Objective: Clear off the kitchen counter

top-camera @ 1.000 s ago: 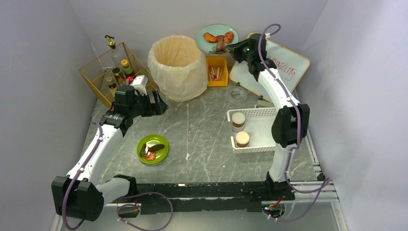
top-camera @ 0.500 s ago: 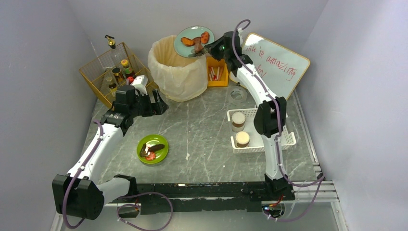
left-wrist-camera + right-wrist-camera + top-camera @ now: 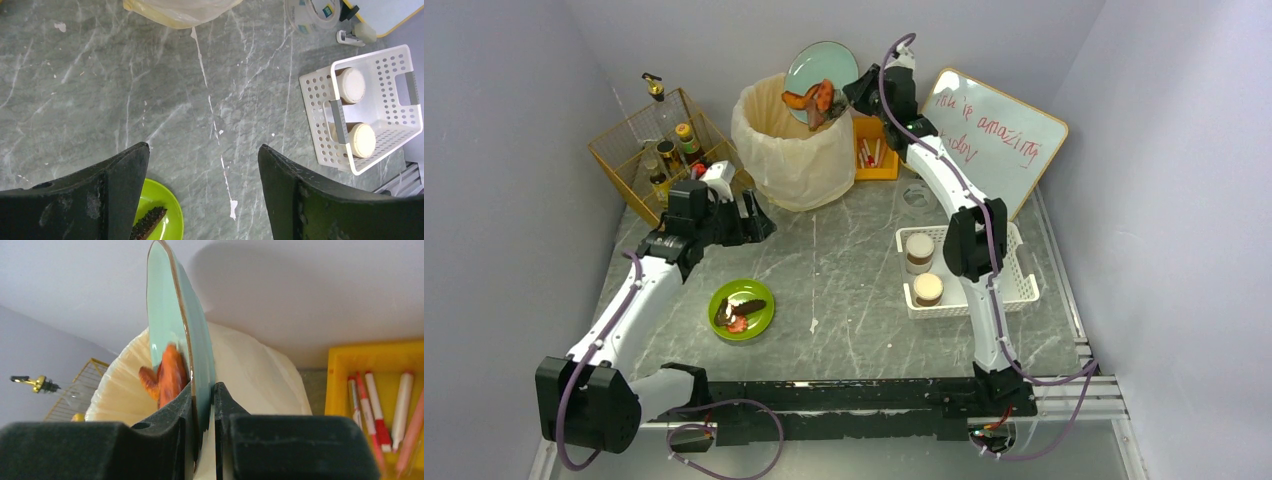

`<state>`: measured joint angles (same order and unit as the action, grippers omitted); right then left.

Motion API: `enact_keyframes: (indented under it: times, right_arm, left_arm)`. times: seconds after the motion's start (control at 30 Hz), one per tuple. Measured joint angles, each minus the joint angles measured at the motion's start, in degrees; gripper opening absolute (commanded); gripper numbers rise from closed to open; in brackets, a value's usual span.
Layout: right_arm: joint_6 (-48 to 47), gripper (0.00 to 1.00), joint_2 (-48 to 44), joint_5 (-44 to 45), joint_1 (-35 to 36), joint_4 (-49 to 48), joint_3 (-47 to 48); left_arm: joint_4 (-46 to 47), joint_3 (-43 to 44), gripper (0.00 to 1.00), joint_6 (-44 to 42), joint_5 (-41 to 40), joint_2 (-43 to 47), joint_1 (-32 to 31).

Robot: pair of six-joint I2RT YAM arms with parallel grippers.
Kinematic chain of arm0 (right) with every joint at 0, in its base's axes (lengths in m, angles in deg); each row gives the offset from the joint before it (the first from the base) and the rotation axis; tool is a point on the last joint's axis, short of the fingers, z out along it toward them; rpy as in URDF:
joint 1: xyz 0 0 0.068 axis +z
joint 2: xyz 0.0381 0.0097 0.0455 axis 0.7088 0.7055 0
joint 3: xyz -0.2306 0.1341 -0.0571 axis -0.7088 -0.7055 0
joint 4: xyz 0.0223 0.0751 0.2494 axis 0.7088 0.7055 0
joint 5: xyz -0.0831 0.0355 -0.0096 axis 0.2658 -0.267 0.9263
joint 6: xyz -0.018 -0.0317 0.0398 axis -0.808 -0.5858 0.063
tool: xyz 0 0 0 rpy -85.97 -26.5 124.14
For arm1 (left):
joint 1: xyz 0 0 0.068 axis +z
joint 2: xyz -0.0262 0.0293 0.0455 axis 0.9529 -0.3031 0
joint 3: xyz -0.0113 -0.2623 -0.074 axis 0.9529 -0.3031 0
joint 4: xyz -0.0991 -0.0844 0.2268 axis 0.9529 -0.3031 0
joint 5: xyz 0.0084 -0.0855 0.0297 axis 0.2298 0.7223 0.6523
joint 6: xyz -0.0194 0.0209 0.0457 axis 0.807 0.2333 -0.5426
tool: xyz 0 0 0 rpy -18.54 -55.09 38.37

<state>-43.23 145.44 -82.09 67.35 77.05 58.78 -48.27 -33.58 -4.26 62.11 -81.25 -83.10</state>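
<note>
My right gripper point(image 3: 856, 90) is shut on the rim of a teal plate point(image 3: 822, 68), held tilted on edge over the cream bin point(image 3: 790, 140). Orange food scraps point(image 3: 809, 99) slide off it over the bin's mouth. In the right wrist view the plate point(image 3: 172, 325) stands upright between my fingers point(image 3: 177, 407) with the orange scraps point(image 3: 167, 374) at its lower face. My left gripper point(image 3: 752, 215) is open and empty above the grey marble-look kitchen counter point(image 3: 854, 290), in front of the bin. A green plate point(image 3: 742, 308) with dark and red leftovers lies on the counter; its edge shows in the left wrist view point(image 3: 162, 212).
A white slatted basket point(image 3: 984, 268) with two jars stands at right. A yellow tray of markers point(image 3: 875, 145), a whiteboard point(image 3: 999, 130), a clear round container and a wire basket of bottles point(image 3: 664, 150) line the back. A black rail point(image 3: 864, 395) runs along the near edge.
My right arm has swung left with the teal plate, from over the yellow tray to over the bin, and tipped it on edge so the food slides off. The left arm has barely moved.
</note>
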Motion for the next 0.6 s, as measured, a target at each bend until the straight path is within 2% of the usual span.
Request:
enact_keyframes:
  times: [0.6]
  right_arm:
    - [-19.34,0.0,1.38,2.62,5.16,-12.55,1.99]
  left_arm:
    - [1.03,-1.09,0.81,1.4,1.9,-1.25,0.0]
